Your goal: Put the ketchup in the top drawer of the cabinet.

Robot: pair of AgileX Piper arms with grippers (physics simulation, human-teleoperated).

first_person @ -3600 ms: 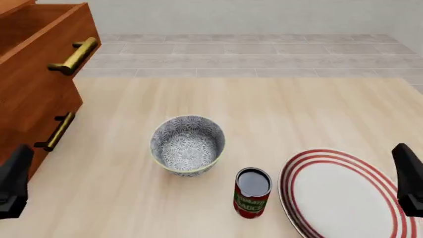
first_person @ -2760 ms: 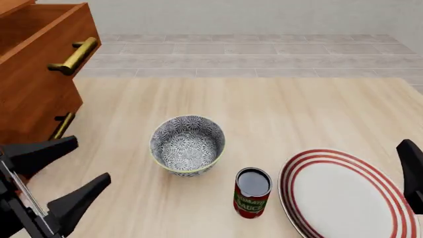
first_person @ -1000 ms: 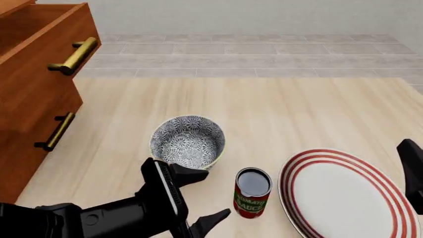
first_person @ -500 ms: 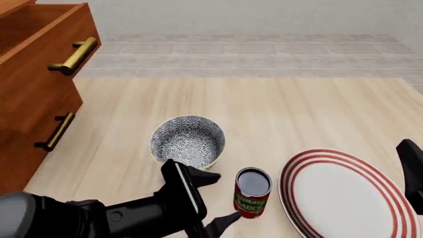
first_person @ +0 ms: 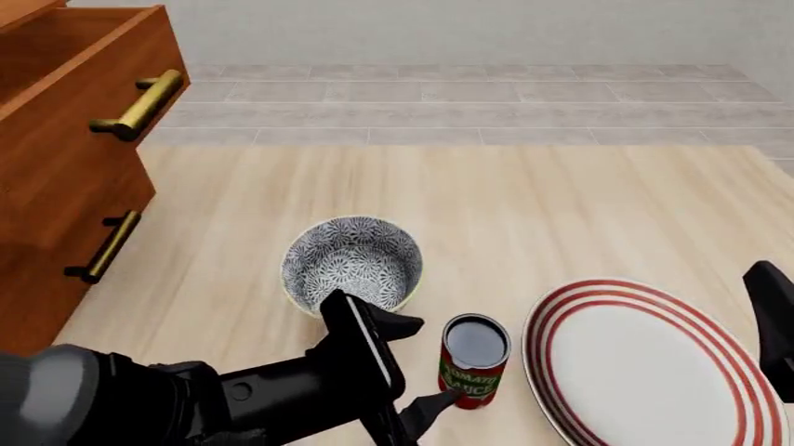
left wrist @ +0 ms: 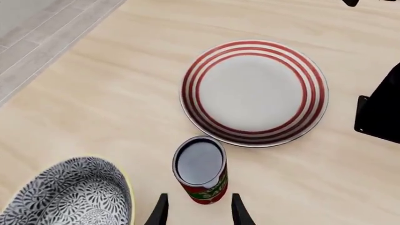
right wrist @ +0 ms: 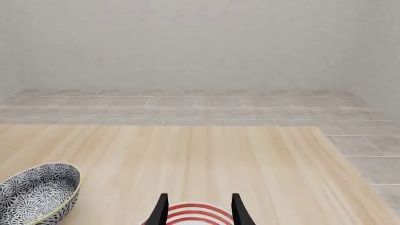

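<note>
The ketchup point(first_person: 473, 362), a small red can with a green label band, stands upright on the table between the bowl and the plate. My left gripper point(first_person: 419, 367) is open just left of the can, one finger on each side of its near edge, not touching it. In the left wrist view the ketchup point(left wrist: 200, 169) stands just ahead of the open left gripper point(left wrist: 196, 214). The top drawer point(first_person: 74, 65) of the cabinet point(first_person: 50, 214) is pulled out at far left, with its brass handle point(first_person: 139, 104). My right gripper point(right wrist: 197, 211) is open and empty.
A patterned grey-white bowl point(first_person: 352, 265) stands just behind and left of the can. A red-ringed white plate point(first_person: 645, 362) lies to its right. Part of the right arm point(first_person: 772, 325) shows at the right edge, over the plate point(right wrist: 187, 216). Lower drawers are shut.
</note>
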